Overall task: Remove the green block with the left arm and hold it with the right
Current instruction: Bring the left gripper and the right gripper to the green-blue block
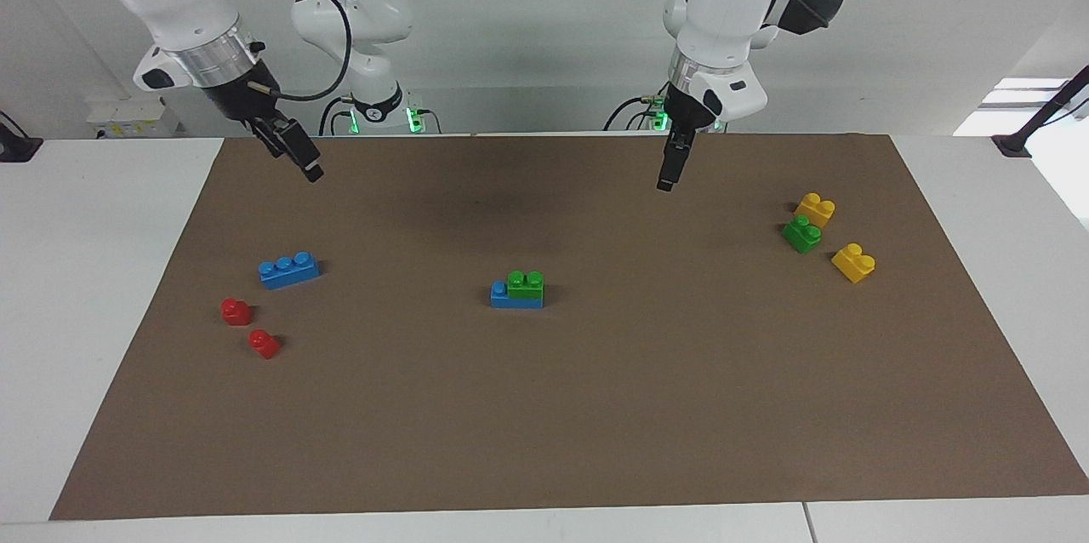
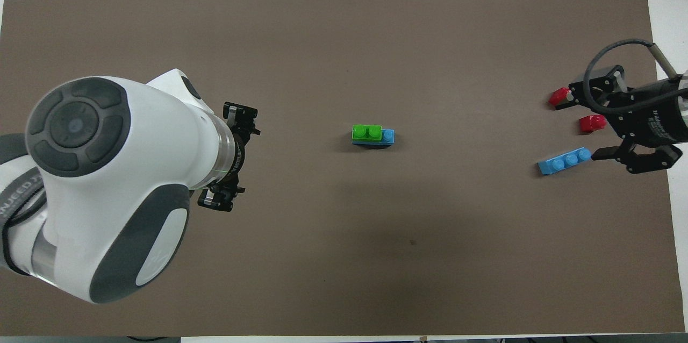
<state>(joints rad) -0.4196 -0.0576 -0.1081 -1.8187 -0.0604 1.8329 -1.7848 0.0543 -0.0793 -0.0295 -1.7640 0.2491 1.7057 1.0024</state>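
Green block (image 1: 526, 283) sits pressed onto a blue brick (image 1: 514, 297) mid-mat, covering two of its three studs, the third exposed at the right arm's end. That's why the job takes two arms: my read is right pins the blue base, left pulls green up off the studs.

Left gripper (image 1: 669, 172) is in the air over bare mat, between the stack and the loose cluster at the left arm's end, nowhere near contact. From overhead its jaws stand wide apart, holding nothing.

Right gripper (image 1: 293, 150) hangs high over the mat toward its own end. Overhead it appears to cover the red and blue pieces, but the facing view shows it well above them. Jaws spread open, empty.

Neither arm has reached the stack, so the task is at the approach stage, nothing removed yet.

Counts on the brown mat (image 1: 595, 407):
- green two-stud: 2, the stacked one plus a loose green brick (image 1: 801, 234)
- blue three-stud: 2, the base plus a loose blue brick (image 1: 289, 269)
- yellow bricks (image 1: 815, 208): 2, flanking the loose green one, hidden under the left arm from overhead
- red pieces (image 1: 236, 311): 2, small, near the loose blue

Risk: the loose green is a decoy; the target is the one on the stack.
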